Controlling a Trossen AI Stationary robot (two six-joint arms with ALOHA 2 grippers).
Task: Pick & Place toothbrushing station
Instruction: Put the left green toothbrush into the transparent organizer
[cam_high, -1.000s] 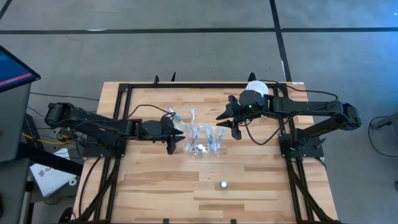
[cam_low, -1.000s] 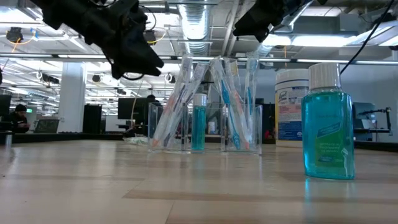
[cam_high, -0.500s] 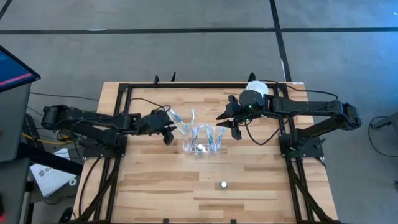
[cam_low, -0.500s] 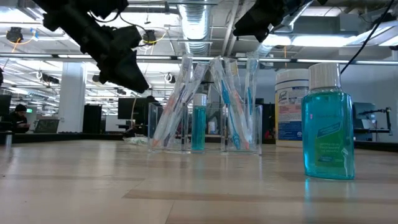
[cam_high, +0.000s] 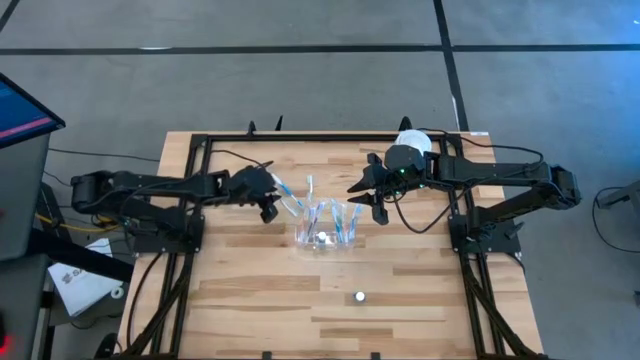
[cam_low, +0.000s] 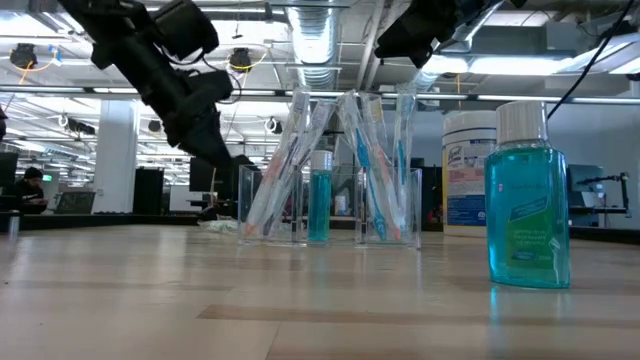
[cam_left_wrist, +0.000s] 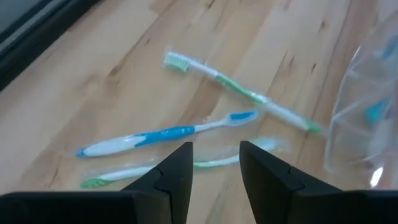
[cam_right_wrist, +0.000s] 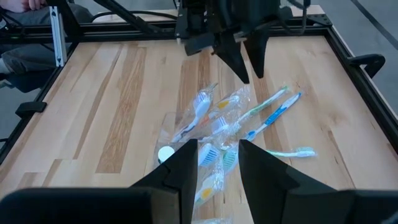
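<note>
Green-labelled teal bottle, text unreadable

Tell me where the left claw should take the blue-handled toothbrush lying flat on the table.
Grip the blue-handled toothbrush at its thick blue handle, from straight above, jaws across its width. It lies flat and apart from its neighbours, and the left claw already hovers open close by.

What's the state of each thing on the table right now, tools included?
left tool: open, empty, over the loose toothbrushes
right tool: open, empty, above the table near the holder
loose toothbrushes: three, lying flat on the table
clear holder: upright
standing toothbrushes: leaning in the holder
small tube: upright in the holder, capped
mouthwash bottle: upright, capped
white tub: upright, lid on
</note>
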